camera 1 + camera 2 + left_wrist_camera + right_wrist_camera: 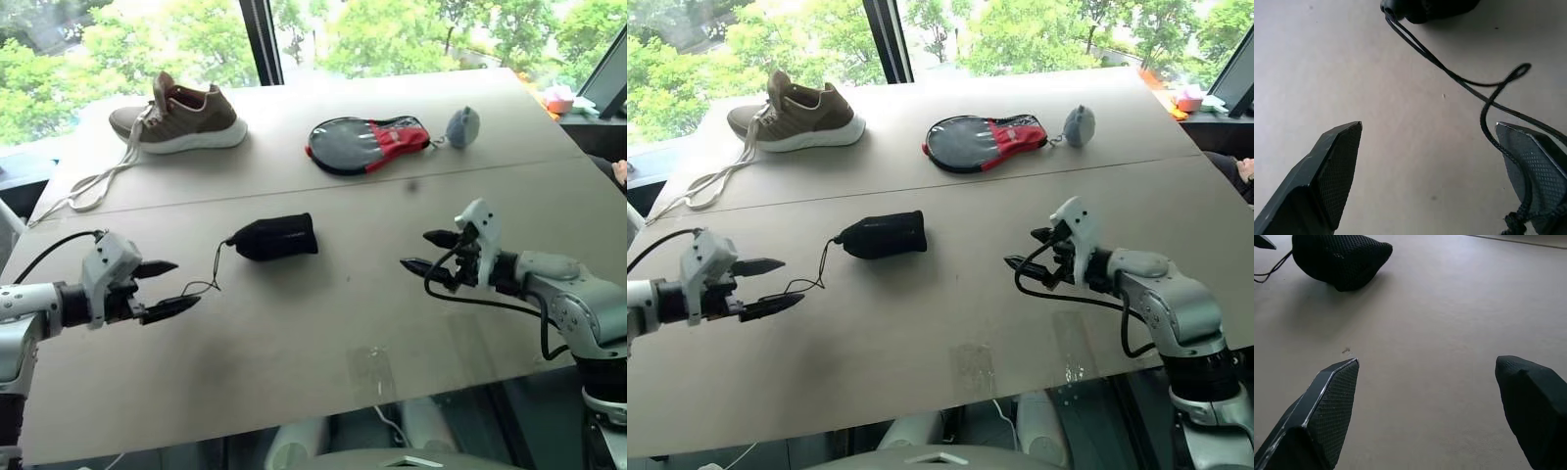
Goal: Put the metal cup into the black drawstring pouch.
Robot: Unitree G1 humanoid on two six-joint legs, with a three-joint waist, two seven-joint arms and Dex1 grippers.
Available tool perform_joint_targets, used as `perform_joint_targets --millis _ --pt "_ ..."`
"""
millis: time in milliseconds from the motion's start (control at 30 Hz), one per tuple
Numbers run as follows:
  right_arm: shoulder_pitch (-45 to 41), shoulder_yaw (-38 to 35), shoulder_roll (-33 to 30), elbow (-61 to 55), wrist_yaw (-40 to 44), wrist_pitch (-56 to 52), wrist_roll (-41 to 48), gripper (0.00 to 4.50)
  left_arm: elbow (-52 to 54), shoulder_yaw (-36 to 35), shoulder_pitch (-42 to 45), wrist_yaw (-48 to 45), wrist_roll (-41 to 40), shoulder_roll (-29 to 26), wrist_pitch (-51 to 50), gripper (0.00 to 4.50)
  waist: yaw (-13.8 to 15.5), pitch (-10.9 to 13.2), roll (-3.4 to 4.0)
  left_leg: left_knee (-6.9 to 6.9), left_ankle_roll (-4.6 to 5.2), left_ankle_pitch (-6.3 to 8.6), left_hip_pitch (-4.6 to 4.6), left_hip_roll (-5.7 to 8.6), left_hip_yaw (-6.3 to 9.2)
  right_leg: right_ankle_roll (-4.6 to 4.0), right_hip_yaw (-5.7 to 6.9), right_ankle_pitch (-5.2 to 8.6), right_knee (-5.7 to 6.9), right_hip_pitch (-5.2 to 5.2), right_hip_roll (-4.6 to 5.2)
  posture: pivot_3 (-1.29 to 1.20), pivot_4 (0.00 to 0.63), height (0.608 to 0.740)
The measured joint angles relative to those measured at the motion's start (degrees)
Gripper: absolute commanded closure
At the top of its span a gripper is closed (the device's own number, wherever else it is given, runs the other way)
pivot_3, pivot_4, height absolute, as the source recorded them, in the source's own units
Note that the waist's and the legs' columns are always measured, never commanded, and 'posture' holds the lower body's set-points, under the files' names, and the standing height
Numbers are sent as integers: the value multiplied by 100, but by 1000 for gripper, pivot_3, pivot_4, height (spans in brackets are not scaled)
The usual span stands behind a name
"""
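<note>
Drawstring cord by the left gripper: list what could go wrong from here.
1. The drawstring cord lies against one finger of the open left gripper, its end knot beside that finger. If the arm pulls away, the cord may snag and drag the black drawstring pouch across the table.
2. The pouch lies on its side, bulging as if full; no metal cup is in sight, so whether it sits fully inside cannot be told. A tug could spill it.
</note>
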State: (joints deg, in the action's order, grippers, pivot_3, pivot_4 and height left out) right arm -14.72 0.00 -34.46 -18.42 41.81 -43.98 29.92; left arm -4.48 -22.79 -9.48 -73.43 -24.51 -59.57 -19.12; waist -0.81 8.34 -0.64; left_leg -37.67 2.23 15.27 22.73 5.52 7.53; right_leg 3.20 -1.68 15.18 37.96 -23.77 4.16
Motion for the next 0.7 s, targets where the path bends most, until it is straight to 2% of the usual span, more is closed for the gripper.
perform_joint_targets --millis 167,267,333,467,633,700 --pt "869 -105 -262 201 480 1033 -287 0 628 -378 -1338 -247 -28 246 145 25 38 1 5 8 1 1 -16 -1 2 -1 6 0 1 8 4 0 150 740" --pt "1375 -170 -328 401 763 1755 -475 0 422 -411 -1265 63 139 567 572 25 76 1 11 32 24 15 -75 -4 -1 -7 3 -2 1 56 4 0 150 740" --pt "1825 -312 -322 578 986 2444 -563 0 271 -501 -1110 478 141 1043 757 25 99 1 17 37 27 18 -100 -9 0 -7 5 -2 -3 81 2 0 150 740" --pt "2545 -707 -138 660 1390 3186 -358 0 280 -720 -1615 762 251 1648 1706 25 50 -6 9 37 20 14 -102 -12 -21 -6 -20 -2 -11 85 0 0 150 740" --pt "2749 -1166 -2 952 1802 3885 -51 0 -328 -1073 -1682 1144 155 2253 2505 25 21 -9 4 39 29 20 -122 -20 -25 -6 -17 -2 -10 103 -4 0 150 740" --pt "2753 -1213 2 1120 1870 4057 -65 0 -502 -1165 -1719 1195 122 2303 2712 25 22 -10 4 39 29 20 -127 -21 -24 -7 -13 -2 -10 104 -4 0 150 740"
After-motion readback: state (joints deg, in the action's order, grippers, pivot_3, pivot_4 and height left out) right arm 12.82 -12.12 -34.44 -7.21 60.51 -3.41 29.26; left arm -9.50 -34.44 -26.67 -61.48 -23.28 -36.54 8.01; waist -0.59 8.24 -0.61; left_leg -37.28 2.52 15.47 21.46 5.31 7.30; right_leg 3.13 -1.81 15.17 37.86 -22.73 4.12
